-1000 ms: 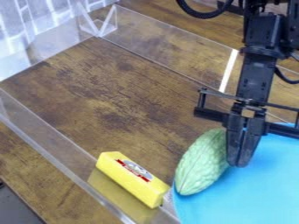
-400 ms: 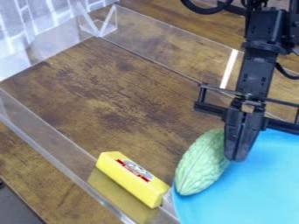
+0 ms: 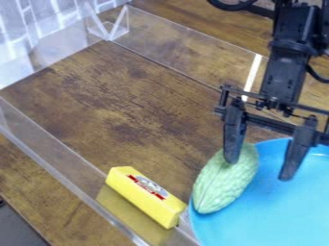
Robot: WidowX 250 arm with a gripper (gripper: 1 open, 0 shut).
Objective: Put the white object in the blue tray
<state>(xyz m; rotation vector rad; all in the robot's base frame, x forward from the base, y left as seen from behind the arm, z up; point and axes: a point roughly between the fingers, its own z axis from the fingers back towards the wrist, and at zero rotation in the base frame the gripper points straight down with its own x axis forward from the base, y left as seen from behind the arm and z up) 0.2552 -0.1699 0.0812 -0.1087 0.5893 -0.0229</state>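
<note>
The blue tray (image 3: 276,207) fills the bottom right corner of the camera view. My gripper (image 3: 264,159) hangs over its far left rim with the jaws spread wide; one fingertip (image 3: 233,154) is just above the pale green oval and the other (image 3: 291,170) is over the tray. Nothing shows between the fingers. The white object is out of view here; it may be hidden behind the gripper.
A pale green ribbed oval (image 3: 222,180) lies against the tray's left rim. A yellow bar with a label (image 3: 142,195) lies by the front clear plastic wall (image 3: 77,183). Clear walls bound the wooden tabletop (image 3: 129,106) on the left and back.
The jaws, pressed together over the tray's rim in both earlier frames, now stand wide apart. The arm has stayed over the same spot.
</note>
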